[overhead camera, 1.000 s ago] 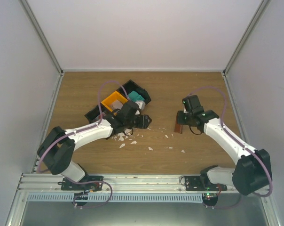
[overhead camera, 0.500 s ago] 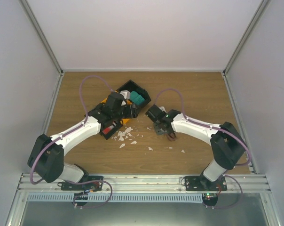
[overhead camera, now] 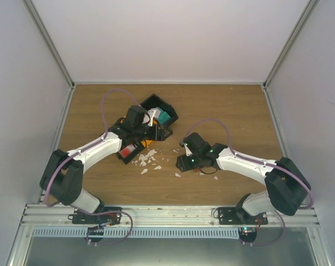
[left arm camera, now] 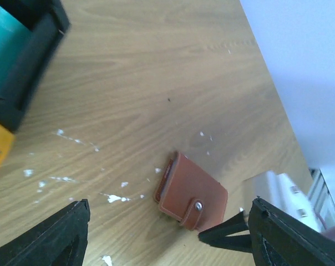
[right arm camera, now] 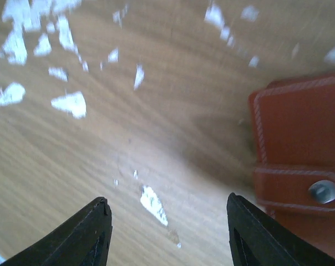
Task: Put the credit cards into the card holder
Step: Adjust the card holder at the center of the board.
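The card holder (left arm camera: 192,191) is a closed reddish-brown wallet with a snap strap, lying flat on the wood. It shows at the right edge of the right wrist view (right arm camera: 300,160); from above the right arm covers it. My right gripper (right arm camera: 167,221) (overhead camera: 182,162) is open just left of it, over white scraps, holding nothing. My left gripper (left arm camera: 167,244) (overhead camera: 162,133) is open and empty beside the tray, looking toward the wallet. A teal credit card (overhead camera: 163,118) (left arm camera: 6,50) stands in the tray, a white one (overhead camera: 152,115) beside it. A red-and-white card (overhead camera: 130,151) lies in a black holder piece.
The black-and-orange compartment tray (overhead camera: 156,103) (left arm camera: 31,66) sits left of centre under the left arm. Small white scraps (overhead camera: 147,160) (right arm camera: 70,102) litter the wood between the arms. Grey walls close in the table on three sides.
The right gripper let go of the wallet, which now lies on the table, opened, and swung left and nearer. The left gripper moved back along the tray and opened wider.
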